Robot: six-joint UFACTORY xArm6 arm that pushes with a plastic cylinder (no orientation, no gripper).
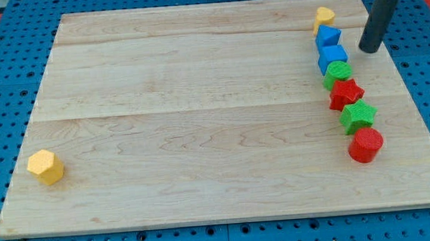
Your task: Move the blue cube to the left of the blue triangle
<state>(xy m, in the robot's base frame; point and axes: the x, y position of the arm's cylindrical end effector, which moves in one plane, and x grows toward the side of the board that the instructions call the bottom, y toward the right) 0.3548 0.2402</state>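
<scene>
The blue cube (333, 57) sits near the board's right side, touching the blue triangle (327, 37) just above it in the view. Both are part of a column of blocks. My tip (369, 50) is at the end of the dark rod, to the right of the blue cube and a short gap away from it, not touching any block.
A yellow block (324, 16) tops the column. Below the cube come a green round block (339, 71), a red star (345, 93), a green star (358, 114) and a red round block (365, 145). A yellow hexagon (45, 166) lies at bottom left of the wooden board (199, 114).
</scene>
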